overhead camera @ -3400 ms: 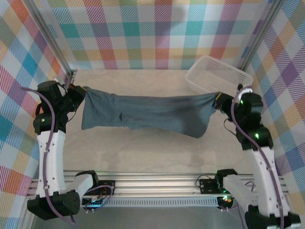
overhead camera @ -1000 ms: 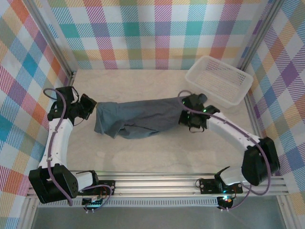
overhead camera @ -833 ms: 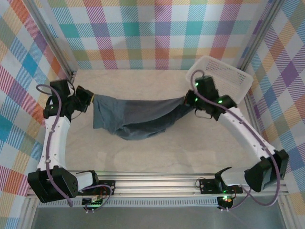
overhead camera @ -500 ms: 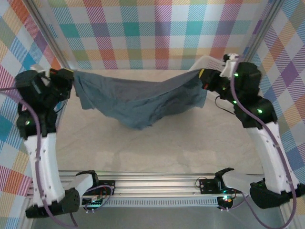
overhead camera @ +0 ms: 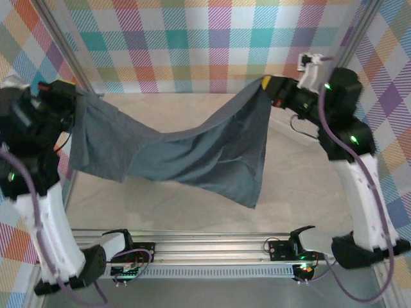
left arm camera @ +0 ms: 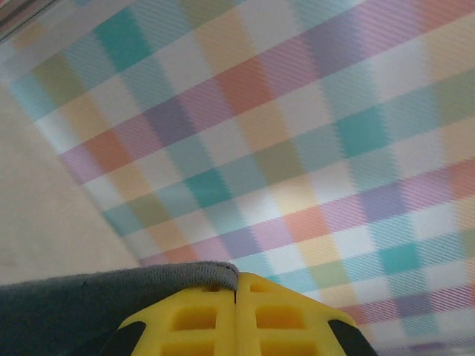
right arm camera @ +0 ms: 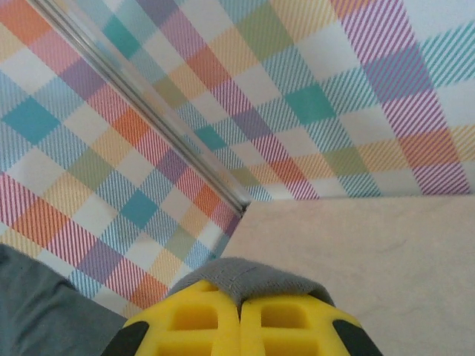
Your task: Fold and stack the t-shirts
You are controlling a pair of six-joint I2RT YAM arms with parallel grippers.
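Note:
A dark charcoal-grey t-shirt (overhead camera: pixel 186 154) hangs in the air, stretched between my two grippers and sagging in the middle. One corner droops lower on the right side. My left gripper (overhead camera: pixel 76 102) is raised at the far left and shut on the shirt's left edge. In the left wrist view the yellow fingers (left arm camera: pixel 193 319) are pressed together with a grey hem (left arm camera: pixel 96 300) pinched between them. My right gripper (overhead camera: pixel 266 83) is raised at the back right, shut on the other edge. Grey fabric (right arm camera: pixel 252 274) folds over its closed yellow fingertips (right arm camera: pixel 200 326).
Plaid walls enclose the beige table (overhead camera: pixel 302 192) on three sides. An aluminium rail (overhead camera: pixel 212 247) with the arm bases runs along the near edge. A metal corner post (right arm camera: pixel 148 111) stands where two walls meet.
Both arms have risen and spread apart, lifting the t-shirt higher from a bunched strip into a wide hanging sheet. Both grippers stayed shut on it.

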